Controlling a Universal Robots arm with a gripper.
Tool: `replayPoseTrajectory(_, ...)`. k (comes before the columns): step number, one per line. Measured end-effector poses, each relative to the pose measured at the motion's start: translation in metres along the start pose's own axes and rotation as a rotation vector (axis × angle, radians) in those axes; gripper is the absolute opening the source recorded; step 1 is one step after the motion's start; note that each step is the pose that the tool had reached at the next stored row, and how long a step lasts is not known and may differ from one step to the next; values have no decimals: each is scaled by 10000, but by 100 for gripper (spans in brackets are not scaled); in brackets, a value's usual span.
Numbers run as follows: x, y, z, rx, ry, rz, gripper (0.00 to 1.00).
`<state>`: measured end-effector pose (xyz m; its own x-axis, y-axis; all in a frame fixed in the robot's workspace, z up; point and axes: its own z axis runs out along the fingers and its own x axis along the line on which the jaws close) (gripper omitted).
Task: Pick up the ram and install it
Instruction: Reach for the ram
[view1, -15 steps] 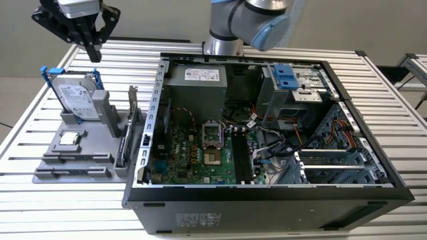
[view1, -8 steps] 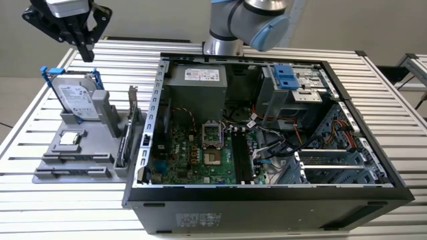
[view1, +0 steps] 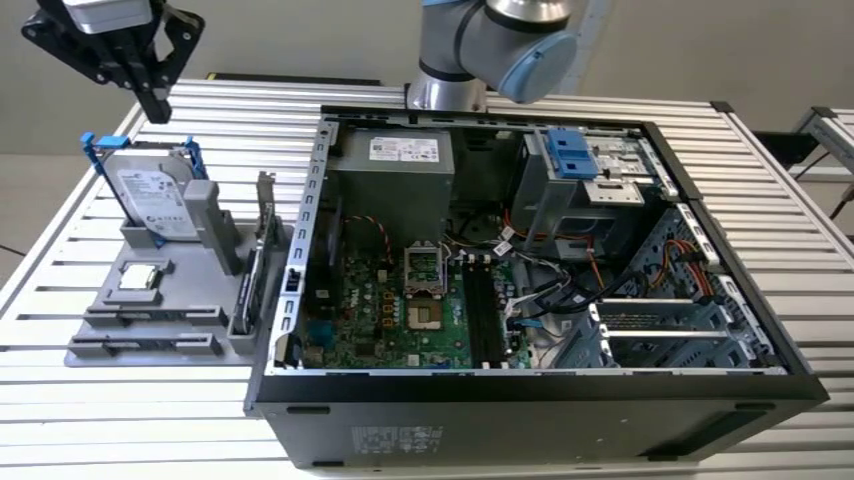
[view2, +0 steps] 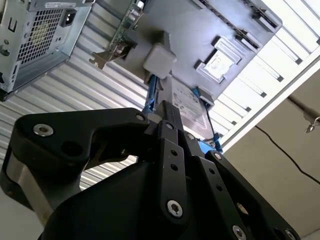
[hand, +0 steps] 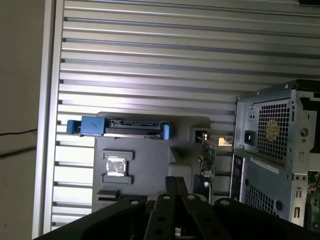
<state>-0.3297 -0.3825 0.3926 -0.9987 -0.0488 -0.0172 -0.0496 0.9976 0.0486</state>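
We see the gripper (view1: 158, 105) hanging high over the far corner of the grey fixture tray (view1: 100, 325), near the hard drive (view1: 150, 195). Its jaws look pressed together with nothing between them. What we take for the ram (view1: 244, 295) stands on edge in a slot of the tray, along the near edge and well apart from the gripper. It is untouched and not yet installed.

We judge the main risk to be in the approach. With the jaws closed like this, the fingers would land on the stick's top edge instead of straddling it, and could tip or chip it. The card with a metal bracket (view1: 271, 240) stands alone on the case side, crosswise to the ram, so a finger coming down well off line could catch that card. A skewed grip on so thin a board could let it pivot when lifted. At the motherboard (view1: 387, 310) the dark memory slots (view1: 478, 310) have loose cables near them, and a tilted or misaligned stick could jam or foul a cable.

Our count is one gripper, one ram, one hard drive in its blue frame, one bracketed card, one small processor chip (view1: 142, 278) lying flat on the tray, one tray and one case. The memory slots are several, but we cannot count them surely
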Motion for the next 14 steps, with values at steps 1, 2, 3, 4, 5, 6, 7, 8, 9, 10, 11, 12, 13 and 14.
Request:
replayPoseTrajectory(1,20,2,0,0,0,0,0)
replayPoseTrajectory(2,41,3,0,0,0,0,0)
replayPoseTrajectory(3,60,5,-1,0,0,0,0)
replayPoseTrajectory(4,80,7,-1,0,0,0,0)
replayPoseTrajectory(5,98,8,-1,0,0,0,0)
replayPoseTrajectory(6,118,10,-2,0,0,0,0)
replayPoseTrajectory(7,137,12,-1,-1,-1,0,0)
replayPoseTrajectory(8,155,13,-2,0,-1,1,0)
replayPoseTrajectory(9,172,15,-2,0,0,1,0)
replayPoseTrajectory(10,190,17,-2,0,0,0,0)
replayPoseTrajectory(11,207,19,-2,-1,-1,1,0)
replayPoseTrajectory(12,224,20,-3,0,0,0,0)
replayPoseTrajectory(13,241,22,-3,0,1,0,0)
replayPoseTrajectory(14,258,23,-3,0,0,0,0)
